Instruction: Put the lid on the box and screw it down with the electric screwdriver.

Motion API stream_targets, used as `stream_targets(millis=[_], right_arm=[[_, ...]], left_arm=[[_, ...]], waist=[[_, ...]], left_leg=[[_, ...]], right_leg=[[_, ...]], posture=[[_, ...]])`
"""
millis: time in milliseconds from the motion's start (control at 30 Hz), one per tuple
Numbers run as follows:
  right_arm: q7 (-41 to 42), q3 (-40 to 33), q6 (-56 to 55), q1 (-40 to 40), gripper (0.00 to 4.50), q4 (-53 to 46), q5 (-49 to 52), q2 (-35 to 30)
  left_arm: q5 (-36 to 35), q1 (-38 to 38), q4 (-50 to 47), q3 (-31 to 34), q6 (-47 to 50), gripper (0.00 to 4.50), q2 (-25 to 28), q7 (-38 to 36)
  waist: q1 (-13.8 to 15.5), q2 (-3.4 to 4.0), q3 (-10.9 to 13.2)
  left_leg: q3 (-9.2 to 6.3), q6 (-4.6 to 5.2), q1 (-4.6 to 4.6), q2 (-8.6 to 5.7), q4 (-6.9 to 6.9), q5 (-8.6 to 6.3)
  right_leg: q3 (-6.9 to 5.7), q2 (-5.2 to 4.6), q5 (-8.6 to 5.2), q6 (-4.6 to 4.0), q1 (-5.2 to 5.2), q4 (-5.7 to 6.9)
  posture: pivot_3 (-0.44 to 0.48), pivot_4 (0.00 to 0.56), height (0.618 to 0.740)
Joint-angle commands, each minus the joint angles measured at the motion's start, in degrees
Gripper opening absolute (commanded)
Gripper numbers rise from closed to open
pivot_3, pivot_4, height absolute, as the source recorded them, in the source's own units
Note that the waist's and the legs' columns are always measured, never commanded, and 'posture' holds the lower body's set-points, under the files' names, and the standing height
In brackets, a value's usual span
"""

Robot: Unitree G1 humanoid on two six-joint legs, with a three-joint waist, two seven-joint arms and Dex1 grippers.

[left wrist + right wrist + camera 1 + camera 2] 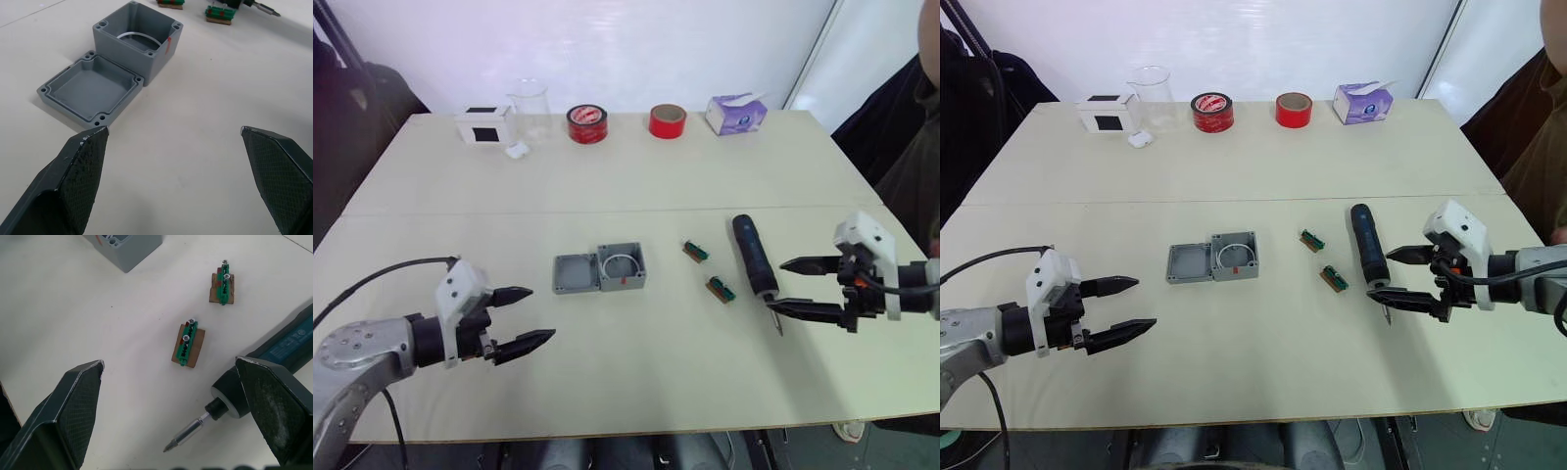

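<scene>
The grey lid (576, 273) lies flat on the table, inner side up, touching the left side of the deeper grey box (622, 265), which stands open with a white loop inside and a small red mark. The black electric screwdriver (755, 260) lies on the table to the right, its metal bit (188, 432) pointing toward the front edge. My left gripper (522, 320) is open, low over the table, in front and to the left of the lid. My right gripper (796, 287) is open just right of the screwdriver's tip, holding nothing.
Two small green-brown parts (695, 252) (721, 289) lie between box and screwdriver. Along the far edge stand a white box with a black face (483, 125), a clear beaker (530, 110), two red tape rolls (587, 123) (668, 121) and a tissue pack (736, 113). A person's sleeve (913, 147) shows at right.
</scene>
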Motion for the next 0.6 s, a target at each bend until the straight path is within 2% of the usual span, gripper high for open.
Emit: stream_targets(millis=[33,167,600], right_arm=[[-0.52,-0.24,-1.43,-2.58,4.5,-1.35,-0.74,-0.1],[-2.47,1.38,-0.63,-4.94,4.5,-2.53,-0.49,1.91],[-3.32,0.79,1.31,-4.28,4.5,-5.36,0.62,3.46]], left_arm=[[1.48,0.74,1.1,2.92,-1.82,4.43,1.19,-1.51],[0.74,-1.68,1.48,2.17,-0.8,4.43,0.96,-0.7],[0.84,-4.59,2.27,1.16,0.5,4.43,1.45,-1.2]], waist=[[-0.04,0.09,0.05],[0.01,0.1,0.07],[-0.01,0.13,0.08]], left_leg=[[0.01,0.0,0.0,0.0,0.0,0.0],[0.02,0.0,0.0,0.0,0.0,0.0],[0.05,0.0,-0.05,-0.08,0.0,0.0]], right_leg=[[0.0,0.0,0.0,0.0,-0.01,0.0],[0.0,0.01,0.0,0.0,-0.03,0.02],[-0.01,-0.08,0.01,0.03,-0.08,0.03]], posture=[[0.0,0.15,0.74],[0.0,0.15,0.74],[0.0,0.15,0.74]])
